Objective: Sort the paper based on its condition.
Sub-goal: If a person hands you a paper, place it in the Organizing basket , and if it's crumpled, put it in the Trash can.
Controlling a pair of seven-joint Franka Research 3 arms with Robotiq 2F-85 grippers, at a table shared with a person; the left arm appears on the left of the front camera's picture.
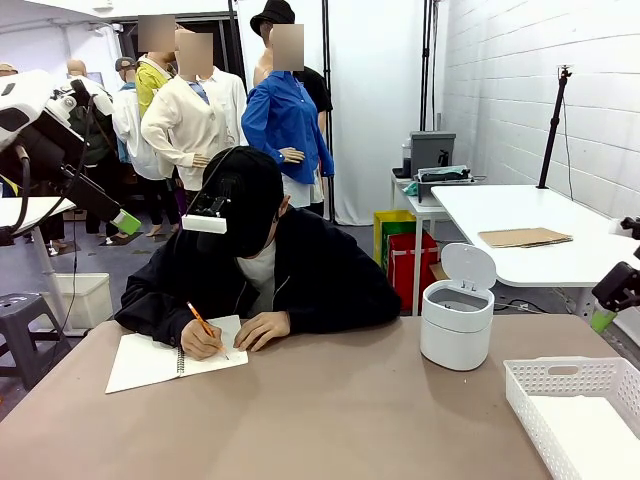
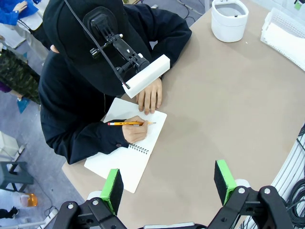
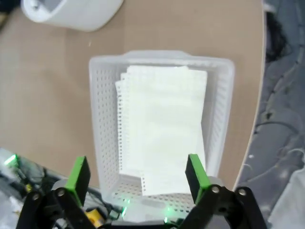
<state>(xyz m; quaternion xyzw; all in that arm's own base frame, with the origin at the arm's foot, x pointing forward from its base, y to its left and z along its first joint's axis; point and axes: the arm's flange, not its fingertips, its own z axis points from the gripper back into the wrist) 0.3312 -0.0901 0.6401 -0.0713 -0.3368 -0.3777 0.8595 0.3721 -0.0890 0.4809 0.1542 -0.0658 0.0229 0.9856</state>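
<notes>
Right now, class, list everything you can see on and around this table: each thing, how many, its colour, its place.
paper: several sheets, white, stacked in the basket
basket: one, white, table's right edge
bin: one, white, lid up, beside the basket
notebook: one, white, spiral-bound, open before the person
pencil: one, orange, in the person's writing hand
cardboard sheet: one, brown, on the far white table
person: one, black top, writing
left gripper: open, above the notebook
right gripper: open, over the basket

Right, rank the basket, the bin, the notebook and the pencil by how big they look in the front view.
1. Basket, cut off by the picture edge and nearest the camera, so partly nearness.
2. Notebook.
3. Bin; close to the notebook, unsure.
4. Pencil, clearly smallest.
</notes>
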